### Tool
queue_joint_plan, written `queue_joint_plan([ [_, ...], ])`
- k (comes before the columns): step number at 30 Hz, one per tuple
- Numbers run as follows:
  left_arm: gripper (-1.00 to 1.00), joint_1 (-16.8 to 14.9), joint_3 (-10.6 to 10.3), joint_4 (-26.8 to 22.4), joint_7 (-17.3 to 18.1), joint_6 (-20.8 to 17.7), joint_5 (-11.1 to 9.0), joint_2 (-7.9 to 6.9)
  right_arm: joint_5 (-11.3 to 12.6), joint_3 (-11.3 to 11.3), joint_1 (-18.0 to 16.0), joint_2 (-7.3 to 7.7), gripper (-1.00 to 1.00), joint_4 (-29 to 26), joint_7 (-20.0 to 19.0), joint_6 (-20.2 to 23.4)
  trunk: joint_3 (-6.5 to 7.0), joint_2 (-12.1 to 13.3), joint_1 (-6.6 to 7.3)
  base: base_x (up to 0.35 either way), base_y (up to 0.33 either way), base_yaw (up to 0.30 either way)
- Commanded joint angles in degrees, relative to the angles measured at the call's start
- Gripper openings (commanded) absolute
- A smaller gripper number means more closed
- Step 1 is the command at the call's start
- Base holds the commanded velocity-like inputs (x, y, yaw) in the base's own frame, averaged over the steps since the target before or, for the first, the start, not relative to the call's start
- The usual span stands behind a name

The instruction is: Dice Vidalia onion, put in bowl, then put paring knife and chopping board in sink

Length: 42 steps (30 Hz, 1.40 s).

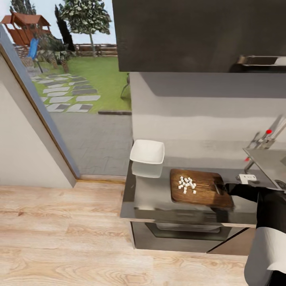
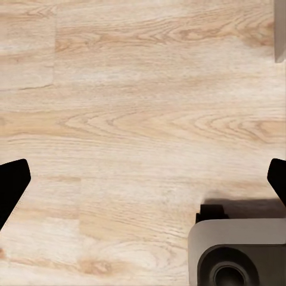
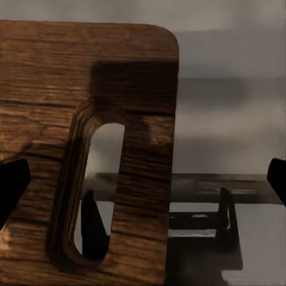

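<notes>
1. The chopping board [image 1: 201, 188] lies flat on the table [image 1: 147, 198] and carries a small heap of white diced onion [image 1: 187, 184] on its left half. We judge that the dicing is done and the transfer is not.
2. The bowl [image 1: 147, 151] sits just beside the board's far-left corner, apart from it and seemingly empty, which keeps the carry of the dice short.
3. The right gripper [image 1: 222, 188] reaches to the board's handle end. In the right wrist view its fingers [image 3: 13, 185] stand spread, with the slot-shaped hole [image 3: 98, 189] between them, so we judge a grasp of that end is being lined up.
4. The sink [image 1: 269, 162] lies to the board's right, under the red-tipped tap [image 1: 267, 136].
5. The left gripper [image 2: 143, 179] hangs over the wood floor [image 2: 137, 107], fingers spread and idle.
</notes>
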<state>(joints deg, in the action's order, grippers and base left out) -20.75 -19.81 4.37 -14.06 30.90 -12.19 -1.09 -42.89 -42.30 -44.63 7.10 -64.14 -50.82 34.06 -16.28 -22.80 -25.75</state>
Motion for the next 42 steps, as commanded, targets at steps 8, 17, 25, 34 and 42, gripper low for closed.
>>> queue_joint_plan([
  [8,1.00,-0.08,-0.49,0.20,-0.08,0.30,-0.38,0.03,-0.59,-0.40,-0.10,0.18,1.00,0.15,-0.27,-0.80,-0.11,-0.11,-0.04,0.006,0.014,0.000],
  [17,1.00,-0.08,-0.49,0.20,-0.09,0.23,-0.38,0.03,-0.76,-0.39,-0.09,0.19,1.00,-0.18,1.33,-2.20,-0.11,-0.11,-0.04,0.000,0.000,0.000],
  [25,1.00,-0.08,-0.49,0.21,-0.09,0.22,-0.38,0.03,-0.87,-0.09,-0.09,0.11,1.00,-0.20,1.93,-2.23,-1.36,-2.92,-1.57,0.000,0.000,0.000],
  [34,1.00,-0.08,-0.49,0.21,-0.09,0.22,-0.38,0.03,-0.88,0.02,-0.08,0.02,1.00,-0.20,1.95,-2.24,-2.98,-6.53,-3.55,0.000,0.000,0.000],
  [42,1.00,-0.08,-0.49,0.21,-0.09,0.22,-0.38,0.03,-0.85,0.02,-0.10,0.01,1.00,-0.12,2.89,-2.24,-4.41,-9.74,-5.31,0.000,0.000,0.000],
])
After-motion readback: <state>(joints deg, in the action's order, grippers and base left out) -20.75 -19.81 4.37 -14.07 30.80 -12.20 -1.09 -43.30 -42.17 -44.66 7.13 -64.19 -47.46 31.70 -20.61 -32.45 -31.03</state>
